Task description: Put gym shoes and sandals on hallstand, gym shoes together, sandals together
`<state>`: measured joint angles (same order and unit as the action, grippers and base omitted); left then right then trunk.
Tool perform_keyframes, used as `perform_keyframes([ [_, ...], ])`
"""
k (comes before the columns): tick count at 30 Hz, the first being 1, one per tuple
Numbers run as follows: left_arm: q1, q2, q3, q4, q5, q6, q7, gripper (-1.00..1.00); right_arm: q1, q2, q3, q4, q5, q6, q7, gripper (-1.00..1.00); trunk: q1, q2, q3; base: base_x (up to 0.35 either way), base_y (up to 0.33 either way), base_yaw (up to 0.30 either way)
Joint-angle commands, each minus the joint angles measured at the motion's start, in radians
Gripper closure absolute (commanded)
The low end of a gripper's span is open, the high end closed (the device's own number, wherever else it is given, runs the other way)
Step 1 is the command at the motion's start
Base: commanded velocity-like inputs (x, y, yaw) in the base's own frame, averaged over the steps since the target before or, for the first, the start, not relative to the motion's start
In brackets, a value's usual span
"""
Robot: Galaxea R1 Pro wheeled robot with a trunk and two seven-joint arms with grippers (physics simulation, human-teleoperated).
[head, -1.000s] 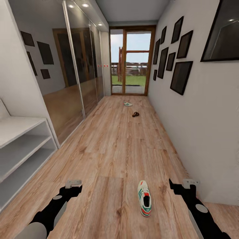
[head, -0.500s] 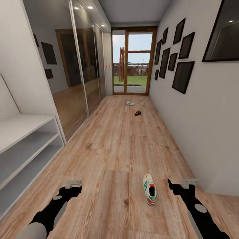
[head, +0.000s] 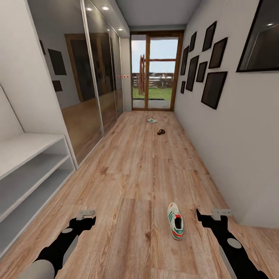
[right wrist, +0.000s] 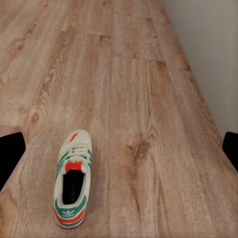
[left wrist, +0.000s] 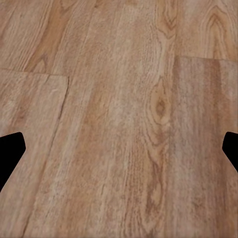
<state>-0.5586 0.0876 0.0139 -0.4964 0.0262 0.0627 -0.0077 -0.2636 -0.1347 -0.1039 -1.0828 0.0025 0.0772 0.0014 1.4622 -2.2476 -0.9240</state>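
Observation:
One gym shoe (head: 175, 225) lies on the corridor floor (head: 131, 174) close in front of me, toe pointing away; the right wrist view also has this gym shoe (right wrist: 73, 183). My right gripper (head: 220, 212) hangs open just right of it, nothing between its fingers (right wrist: 11, 151). My left gripper (head: 86, 214) is open over bare planks (left wrist: 124, 124), well left of the shoe. Far down the corridor lie the other gym shoe (head: 151, 120) and, a little nearer, one dark sandal (head: 161, 131). The hallstand (head: 31, 155) stands at my left, its shelves empty.
A dark glass-fronted wardrobe (head: 93, 97) runs along the left wall past the hallstand. The right wall (head: 232, 155) with black picture frames (head: 211, 89) is close beside my right arm. A glazed door (head: 155, 73) ends the corridor.
The whole picture shifted during the first half second, so the camera moved: more of the hallstand shows and the near shoe sits further right. Since then the view is almost still.

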Motion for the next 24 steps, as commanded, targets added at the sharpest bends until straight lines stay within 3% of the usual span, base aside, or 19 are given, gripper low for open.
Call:
perform_keyframes([
  [1,0.0,0.0,0.001,-0.002,0.003,0.006,-0.001,-1.0,0.0,0.0,0.0,-0.002,0.0,0.006,0.0,-1.0,0.004,-0.007,-0.005,0.0,0.0,0.0],
  [16,-0.002,-0.001,0.001,-0.002,0.002,0.002,0.0,-1.0,0.0,0.0,-0.001,-0.002,0.0,0.006,0.0,-1.0,0.061,-0.112,-0.07,0.0,0.0,0.0],
  [24,-0.011,-0.008,0.001,-0.005,-0.032,-0.01,-0.001,-1.0,0.0,0.0,-0.002,-0.002,0.001,0.006,0.0,-1.0,0.092,-0.168,-0.106,0.0,0.0,0.037],
])
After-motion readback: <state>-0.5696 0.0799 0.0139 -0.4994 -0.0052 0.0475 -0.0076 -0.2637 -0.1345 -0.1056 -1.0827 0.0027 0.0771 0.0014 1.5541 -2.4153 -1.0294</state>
